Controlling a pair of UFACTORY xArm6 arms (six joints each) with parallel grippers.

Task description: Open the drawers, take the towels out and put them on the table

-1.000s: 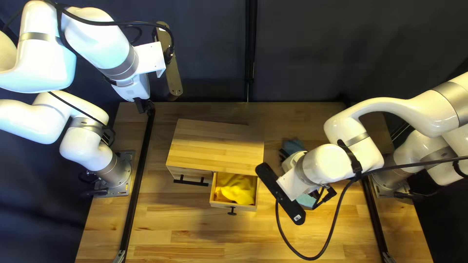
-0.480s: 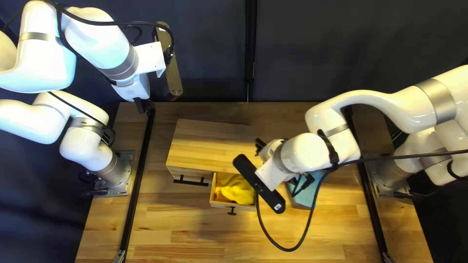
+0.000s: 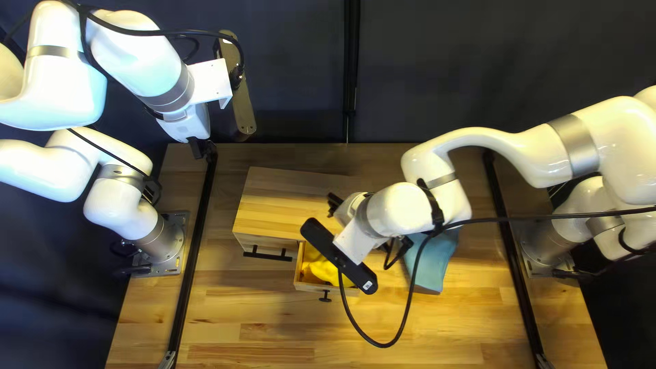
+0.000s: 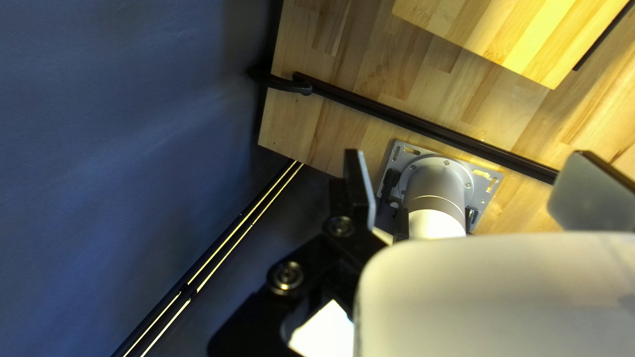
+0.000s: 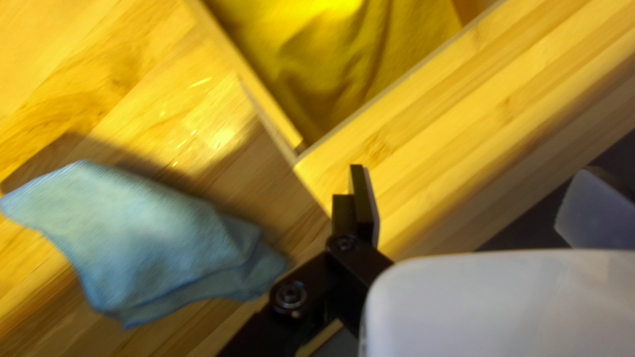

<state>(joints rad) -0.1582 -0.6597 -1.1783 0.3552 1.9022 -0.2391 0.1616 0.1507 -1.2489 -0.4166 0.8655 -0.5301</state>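
Behind, a dark curtain [image 3: 461, 61] backs the wooden table [image 3: 256, 328] (pale planks).

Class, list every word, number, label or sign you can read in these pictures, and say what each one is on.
No text can be read.
The white sticker on the black bar at the right wrist: print too small to read.
The drawer cabinet, yellow towel, blue towel: no print seen.
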